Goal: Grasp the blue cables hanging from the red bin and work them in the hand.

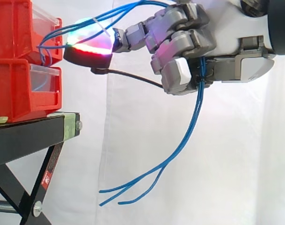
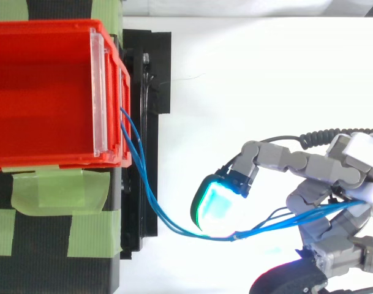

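Closest to me, the grey jointed robot hand [image 1: 189,42] reaches in from the right, its fingers curled round a bundle of thin blue cables [image 1: 194,119]. The cables are pinched between the folded fingers and the palm. Below that grip they hang free, sweeping down and to the left, with their loose ends splayed well beneath the hand. Above it they arch leftward to the front of the upper red plastic bin [image 1: 11,28], passing over one outstretched finger whose thick pad [image 1: 88,47] glows red and cyan near the bin's front.

From above, that same pad [image 2: 218,205] shines green-cyan. The cables [image 2: 150,197] leave the bin's [image 2: 45,27] right-hand face, curve along the edge of the stand, then run right beneath the pad and into the hand [image 2: 333,171].

A lower red plastic bin [image 1: 16,89] sits directly under the upper one, both on a black metal stand [image 1: 25,136]. Pale green tape strips [image 2: 57,190] lie across the stand's top. A white curtain [image 1: 133,140] hangs behind everything.
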